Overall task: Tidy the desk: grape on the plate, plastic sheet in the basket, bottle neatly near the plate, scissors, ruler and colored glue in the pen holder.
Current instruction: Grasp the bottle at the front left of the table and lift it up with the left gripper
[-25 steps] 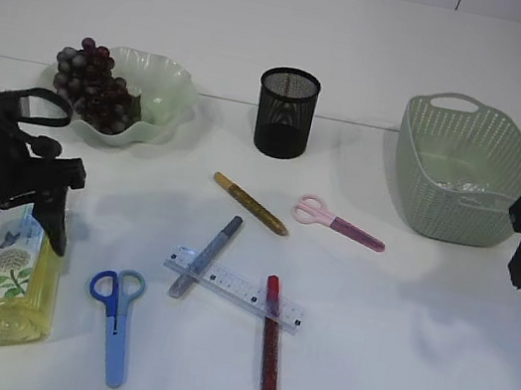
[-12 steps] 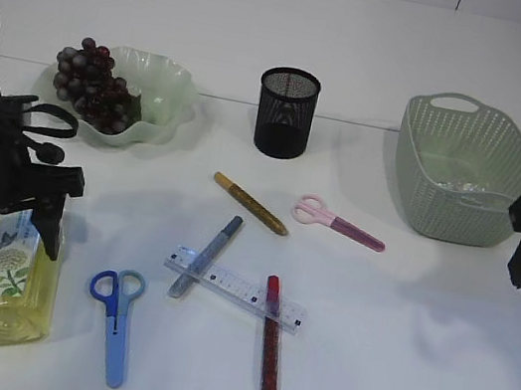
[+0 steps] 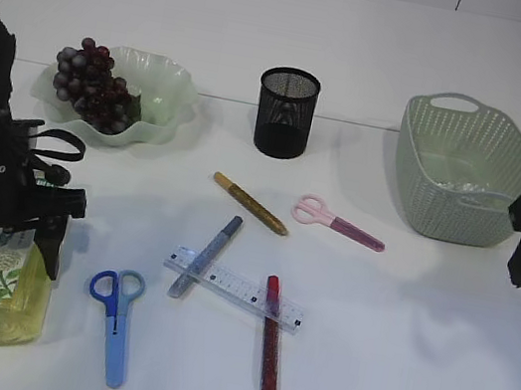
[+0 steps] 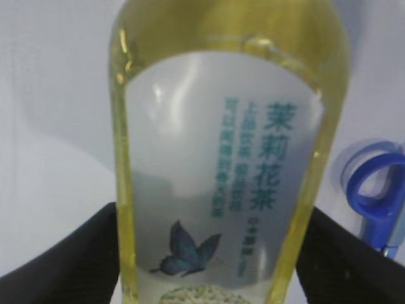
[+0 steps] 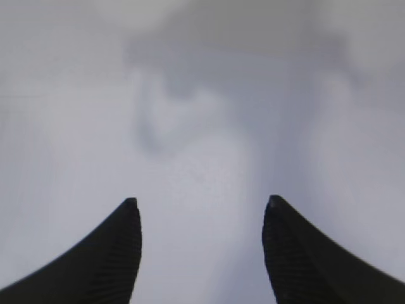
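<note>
The pen holder [image 3: 285,112] is taken as landmark at the middle of the white desk [image 3: 393,360]. Left of it the plate [image 3: 162,97] is seen, with the grapes [image 3: 91,84] lying on its left rim. Right of it the basket [image 3: 467,171] is placed; something pale, possibly the plastic sheet, lies inside but is hard to make out. In front of the holder a gold glue [image 3: 250,203], pink scissors [image 3: 336,222], a grey glue [image 3: 206,255], the ruler [image 3: 234,289], a red glue [image 3: 272,337] and blue scissors [image 3: 115,321] are scattered. The grey and red glues both cross the ruler. Open room is left at the near right of the desk and behind the holder.

Far to the front left, near the desk edge, the bottle [image 3: 2,296] is lying flat. The left gripper [image 4: 209,253] is set wide around its body, a finger at each side; whether the fingers touch it cannot be told. Its top is hidden by the arm.

The right gripper [image 5: 201,221] is held open and empty over bare desk, right of the basket, partly cut off by the frame.
</note>
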You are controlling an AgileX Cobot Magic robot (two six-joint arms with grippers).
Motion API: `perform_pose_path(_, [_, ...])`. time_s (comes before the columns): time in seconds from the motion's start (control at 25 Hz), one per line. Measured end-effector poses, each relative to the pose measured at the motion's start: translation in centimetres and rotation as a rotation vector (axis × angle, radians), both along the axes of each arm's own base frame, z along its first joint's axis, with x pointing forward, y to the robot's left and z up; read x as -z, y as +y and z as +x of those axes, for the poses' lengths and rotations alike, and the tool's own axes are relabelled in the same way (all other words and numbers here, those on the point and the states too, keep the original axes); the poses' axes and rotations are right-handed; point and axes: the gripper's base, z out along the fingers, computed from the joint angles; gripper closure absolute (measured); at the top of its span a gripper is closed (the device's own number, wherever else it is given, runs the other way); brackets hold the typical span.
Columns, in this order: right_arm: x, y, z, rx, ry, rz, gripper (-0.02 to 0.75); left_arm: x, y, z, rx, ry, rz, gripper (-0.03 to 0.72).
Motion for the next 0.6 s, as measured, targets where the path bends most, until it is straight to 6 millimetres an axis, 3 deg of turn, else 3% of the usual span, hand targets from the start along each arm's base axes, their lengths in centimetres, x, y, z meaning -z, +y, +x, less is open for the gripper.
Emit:
perform_pose_path(0.4, [0.0,0.0,0.0,0.000,-0.002,0.000,0.260,1.7,-0.1,0.2,0.003,0.036,0.006,0.100])
perform_pose_path(0.6, [0.0,0.0,0.0,0.000,-0.002,0.000,0.261,2.2,-0.1,0.2,0.021,0.051,0.002,0.141])
